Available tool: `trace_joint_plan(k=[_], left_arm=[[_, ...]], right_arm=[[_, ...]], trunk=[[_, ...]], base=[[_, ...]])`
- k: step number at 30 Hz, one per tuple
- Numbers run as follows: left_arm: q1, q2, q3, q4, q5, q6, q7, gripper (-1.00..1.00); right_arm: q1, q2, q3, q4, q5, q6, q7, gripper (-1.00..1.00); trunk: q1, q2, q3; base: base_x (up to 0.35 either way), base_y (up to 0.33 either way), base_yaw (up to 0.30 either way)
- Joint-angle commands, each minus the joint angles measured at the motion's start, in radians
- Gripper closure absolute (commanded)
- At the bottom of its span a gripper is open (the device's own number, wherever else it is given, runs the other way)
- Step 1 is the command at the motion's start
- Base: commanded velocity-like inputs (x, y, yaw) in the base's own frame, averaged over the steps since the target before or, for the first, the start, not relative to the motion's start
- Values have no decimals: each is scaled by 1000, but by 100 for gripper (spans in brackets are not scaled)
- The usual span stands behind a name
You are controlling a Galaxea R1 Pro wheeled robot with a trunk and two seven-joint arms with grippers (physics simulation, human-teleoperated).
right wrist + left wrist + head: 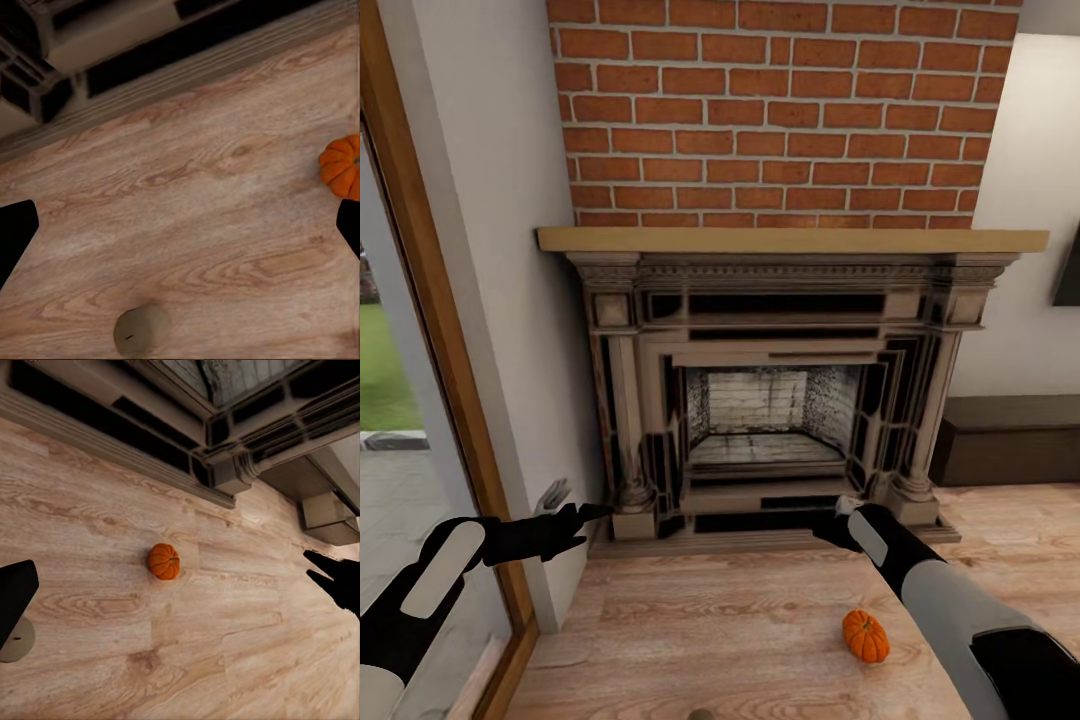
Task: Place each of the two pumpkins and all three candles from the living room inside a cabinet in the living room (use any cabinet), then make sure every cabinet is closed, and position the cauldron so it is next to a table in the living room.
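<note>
Left gripper at left, fingers parted, holding nothing. Right gripper near the fireplace base, fingers parted, holding nothing. Small ribbed orange pumpkin on wood floor, beside right forearm. Tan candle nearby.

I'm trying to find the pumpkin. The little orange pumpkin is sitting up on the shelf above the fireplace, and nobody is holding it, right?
Not quite. The pumpkin is not on the mantel shelf; it sits on the wooden floor in front of the fireplace, as the head view shows. You're right that nobody is holding it.
</note>
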Motion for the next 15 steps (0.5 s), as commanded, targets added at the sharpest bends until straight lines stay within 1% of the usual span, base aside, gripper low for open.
trace_joint_plan(k=[1, 4, 5, 9, 13, 15], left_arm=[[-1, 1, -1, 0, -9, 1, -10, -100], [-1, 1, -1, -1, -8, 1, -10, -100], [-1, 1, -1, -1, -8, 1, -10, -100], [-1, 1, 0, -2, -8, 1, -10, -100], [-1, 1, 0, -3, -8, 1, -10, -100], [-1, 1, 1, -4, -8, 1, -10, -100]], right_arm=[[-5, 18, 19, 5, 2, 22, -22, -100], [-9, 57, 50, 11, 36, 47, -33, -100], [-9, 62, 54, 11, 40, 51, -34, -100], [-10, 72, 60, 11, 46, 58, -36, -100], [-10, 75, 61, 10, 47, 62, -37, -100], [-10, 75, 61, 11, 44, 68, -37, -100]], trunk=[[0, -1, -1], [0, -1, -1], [0, -1, -1], [0, -1, -1], [0, -1, -1], [0, -1, -1]], base=[[0, 0, 0], [91, 22, 0], [217, 84, 0], [277, 94, 0], [296, 37, 0], [171, 7, 0]])
